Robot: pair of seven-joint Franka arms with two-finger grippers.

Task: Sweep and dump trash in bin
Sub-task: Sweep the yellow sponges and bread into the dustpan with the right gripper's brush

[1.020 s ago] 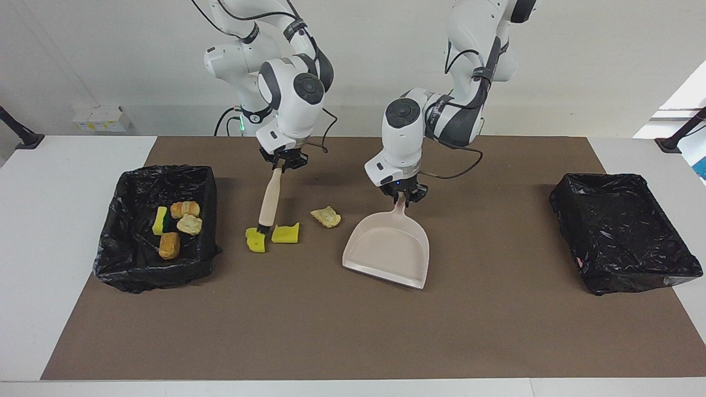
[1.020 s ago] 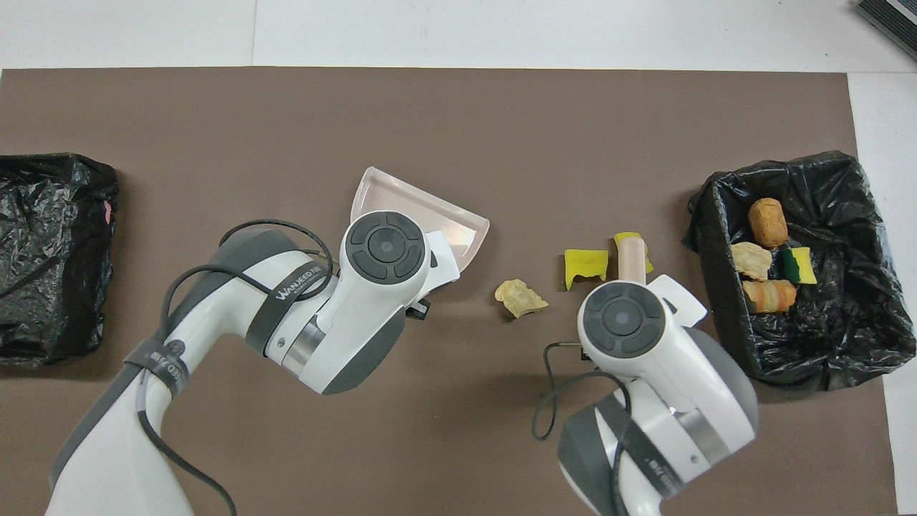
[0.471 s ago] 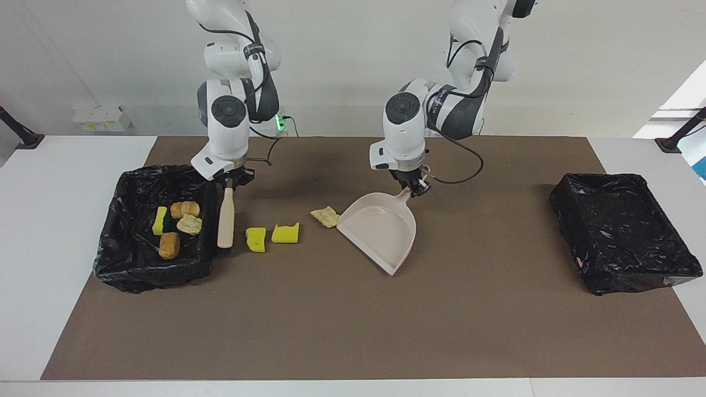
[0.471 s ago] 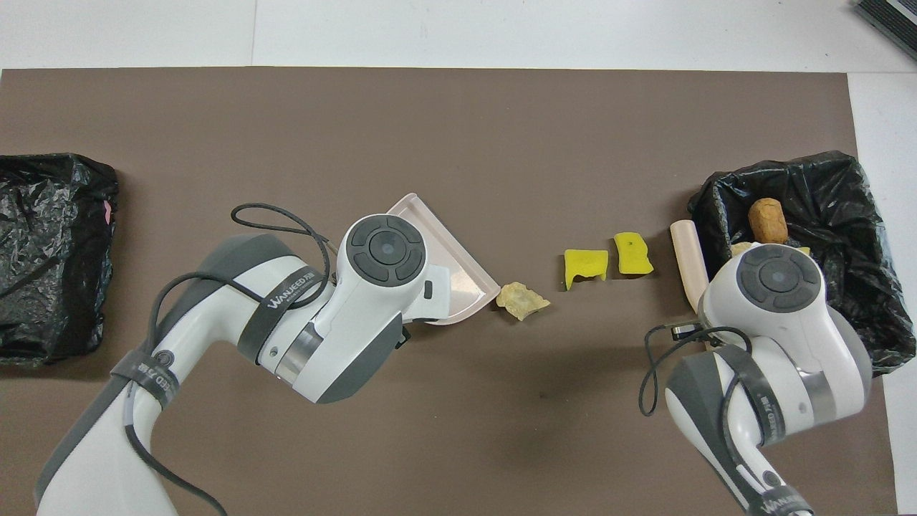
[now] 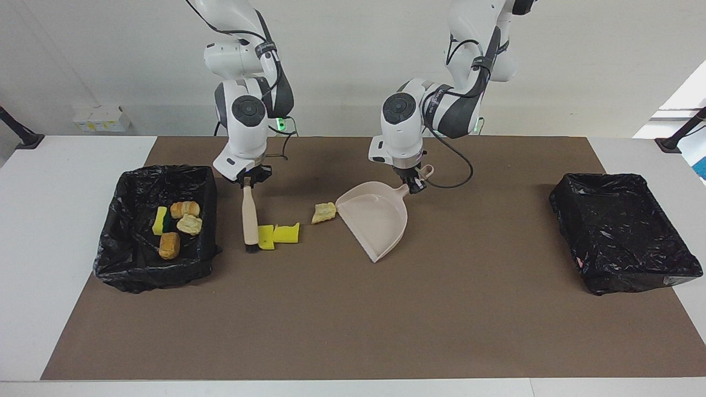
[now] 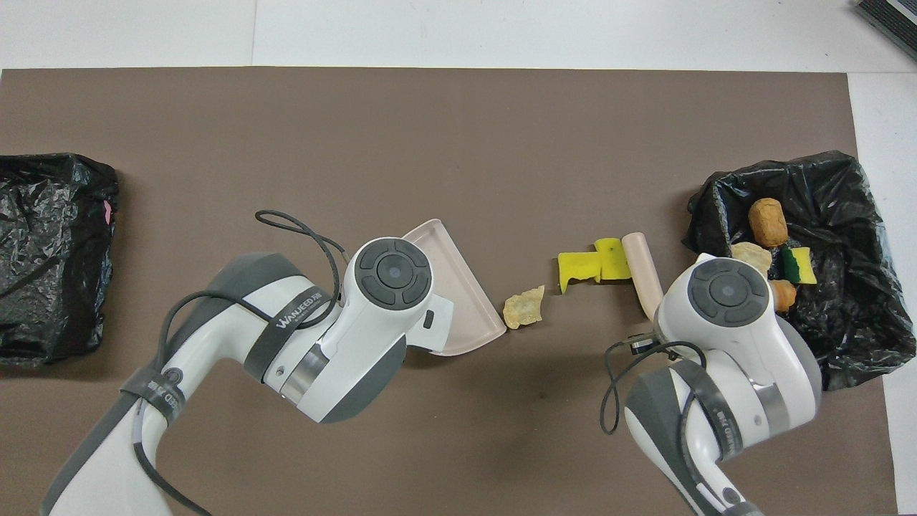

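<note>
My right gripper (image 5: 249,180) is shut on the beige handle of a brush (image 5: 250,219), also seen from overhead as the brush (image 6: 640,269). The brush's dark bristles rest on the mat against a yellow sponge piece (image 5: 266,237) that touches a second sponge piece (image 5: 287,234). My left gripper (image 5: 413,186) is shut on the handle of the beige dustpan (image 5: 376,218). The dustpan's open lip meets a tan trash chunk (image 5: 324,212). The bin (image 5: 165,170) at the right arm's end of the table holds several trash pieces, one of them a green-backed sponge (image 5: 160,220).
A second black-lined bin (image 5: 623,231) sits at the left arm's end of the table, with nothing visible inside. A brown mat (image 5: 353,320) covers the table's middle. In the overhead view both wrists hide the grippers.
The right gripper carried the brush from beside the bin toward the sponges, pushing one against the other. The left gripper turned the dustpan and nudged the tan chunk with its lip.
</note>
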